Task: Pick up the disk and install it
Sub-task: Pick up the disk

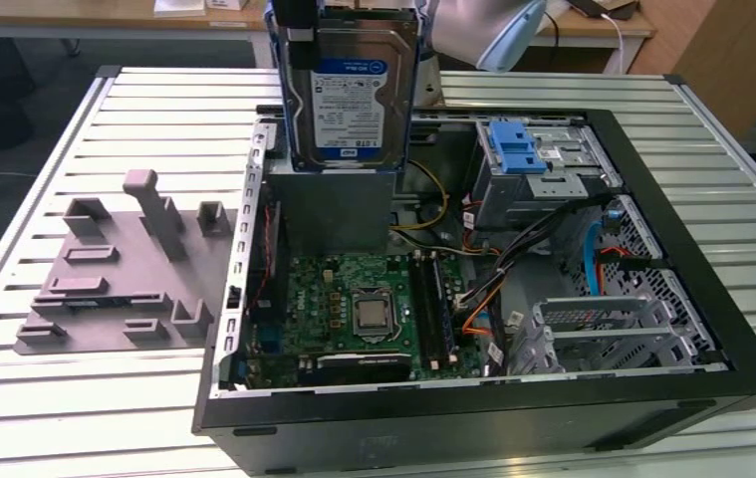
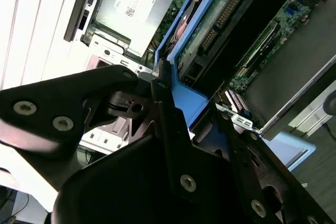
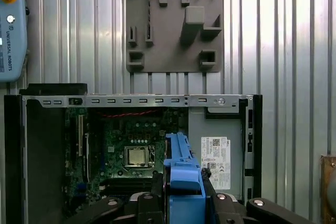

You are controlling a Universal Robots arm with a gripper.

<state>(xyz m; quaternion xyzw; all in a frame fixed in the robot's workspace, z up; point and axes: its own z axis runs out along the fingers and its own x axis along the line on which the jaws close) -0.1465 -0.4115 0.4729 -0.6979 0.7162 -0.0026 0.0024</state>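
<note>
The disk (image 1: pixel 349 100), a silver drive with a white-and-blue label in a blue frame, hangs upright over the far part of the open computer case (image 1: pixel 696 388). It is above the grey power supply box (image 1: pixel 331 209). My gripper (image 3: pixel 184 199) is shut on it from above. In the first wrist view the disk's blue frame edge (image 3: pixel 184 169) stands between the black fingers (image 3: pixel 149 203). In the second wrist view the blue frame (image 2: pixel 190 100) is also clamped, with the disk's circuit board side (image 2: pixel 220 19) facing the case.
A grey drive cage with a blue latch (image 1: pixel 531 149) sits at the case's far side on the exterior view's right. The motherboard (image 1: pixel 351 309) lies in the case floor. A grey fixture plate (image 1: pixel 119 279) lies beside the case on the slatted table (image 1: pixel 59 418).
</note>
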